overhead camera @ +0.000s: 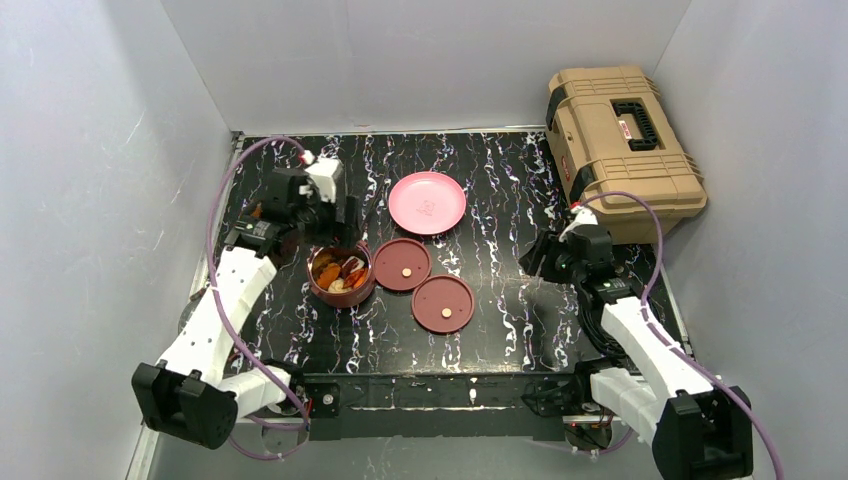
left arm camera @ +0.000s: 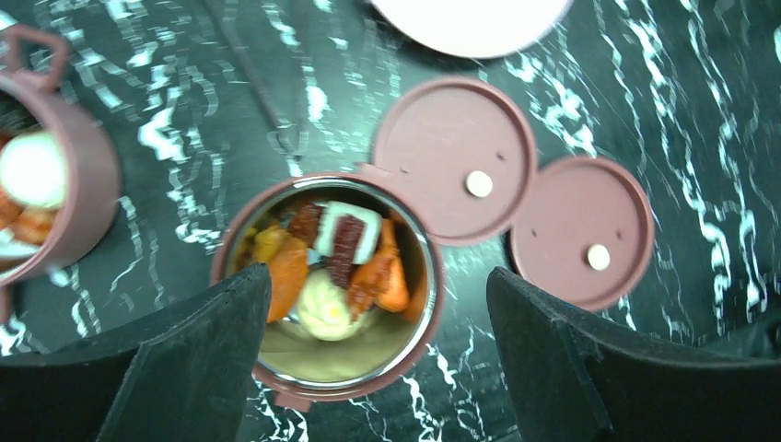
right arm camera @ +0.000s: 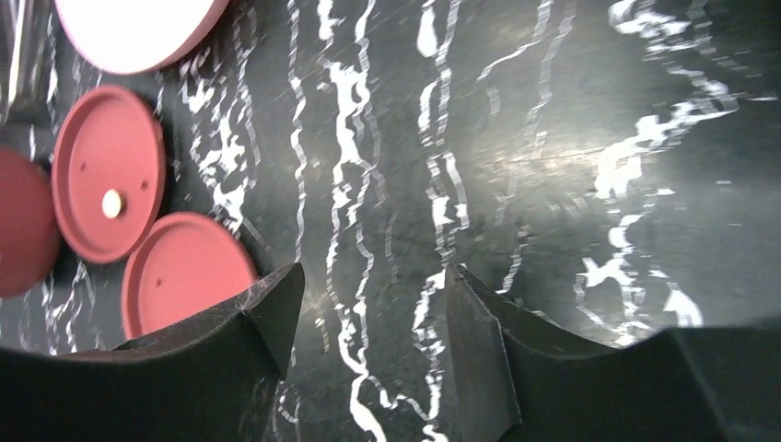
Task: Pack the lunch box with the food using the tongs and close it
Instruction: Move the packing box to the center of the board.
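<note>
Lids decided the coming move, we judged. The near lid (left arm camera: 442,152) lay flat just to the right of the filled bowl (left arm camera: 324,366), its edge meeting the bowl's rim. The far lid (left arm camera: 571,221) sat beside it, further right and toward the arms. Both were round discs with a pale centre dot, so they had no long axis to line up with.

The left gripper (left arm camera: 378,285) hung over that bowl with its jaws spread wide and nothing between them. It was the nearer one to the lids. The right gripper (right arm camera: 368,276), also parted and empty, stood well apart to their right.

We saw the food (left arm camera: 345,253) heaped in the bowl. A second bowl (left arm camera: 78,175) held more of it at the left. The tongs (left arm camera: 262,97) lay on the table beyond the bowl, with their length running away from the arms toward the pink plate (overhead camera: 427,202).

We could read no writing. The small red label on the tan toolbox (overhead camera: 620,150) was too small to make out.
</note>
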Available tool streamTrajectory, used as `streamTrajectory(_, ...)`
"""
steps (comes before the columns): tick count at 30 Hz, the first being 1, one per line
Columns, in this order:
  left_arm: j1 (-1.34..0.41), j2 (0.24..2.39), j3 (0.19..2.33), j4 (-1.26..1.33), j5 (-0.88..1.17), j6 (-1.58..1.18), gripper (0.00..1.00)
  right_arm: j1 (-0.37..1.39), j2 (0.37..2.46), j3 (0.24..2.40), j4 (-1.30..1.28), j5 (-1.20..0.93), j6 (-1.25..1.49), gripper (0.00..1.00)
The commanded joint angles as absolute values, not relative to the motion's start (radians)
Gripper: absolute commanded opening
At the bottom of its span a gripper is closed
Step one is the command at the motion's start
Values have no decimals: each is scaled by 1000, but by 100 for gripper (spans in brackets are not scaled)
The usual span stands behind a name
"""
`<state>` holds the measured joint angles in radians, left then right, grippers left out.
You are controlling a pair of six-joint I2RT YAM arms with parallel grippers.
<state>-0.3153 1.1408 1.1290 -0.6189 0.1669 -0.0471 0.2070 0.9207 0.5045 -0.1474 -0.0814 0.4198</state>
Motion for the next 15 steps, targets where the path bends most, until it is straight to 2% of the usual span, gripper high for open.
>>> streamTrajectory(1, -168, 1135, 1145, -569, 119, -162, 85, 331, 959, 576, -180, -88, 457, 65)
streamTrajectory(9, -115, 1084, 1018, -481, 48, -164, 86, 633, 1151, 676, -229, 162, 529, 57)
streamTrajectory(15, -115, 1066, 996, -491, 25, -174, 86, 710, 1251, 727, -231, 201, 553, 54)
